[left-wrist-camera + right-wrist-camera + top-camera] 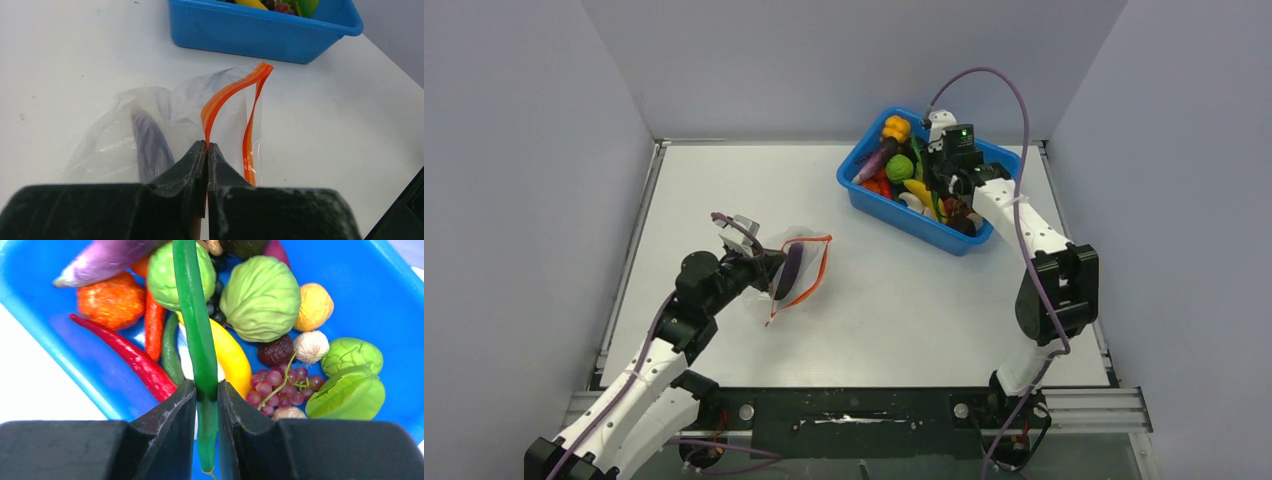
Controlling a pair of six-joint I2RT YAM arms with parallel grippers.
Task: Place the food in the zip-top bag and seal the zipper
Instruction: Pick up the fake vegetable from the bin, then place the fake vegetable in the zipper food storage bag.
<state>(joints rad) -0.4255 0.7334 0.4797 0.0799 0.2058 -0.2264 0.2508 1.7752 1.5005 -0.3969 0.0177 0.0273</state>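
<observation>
The clear zip-top bag [807,250] lies left of the table's centre with its mouth gaping, and a dark purple eggplant [150,142] is inside it. My left gripper [207,146] is shut on one lip of the red-orange zipper [225,97], while the other lip hangs free to the right. Over the blue bin, my right gripper [206,385] is shut on a long green pod [192,300], which runs up between the fingers. More food lies beneath: a yellow banana [232,357], a red chilli [135,360], green round fruits [262,297] and grapes [277,385].
The blue bin [904,215] of toy food stands at the back right, near the right wall. Grey walls close in the table on three sides. White tabletop [894,300] stretches between the bag and the bin.
</observation>
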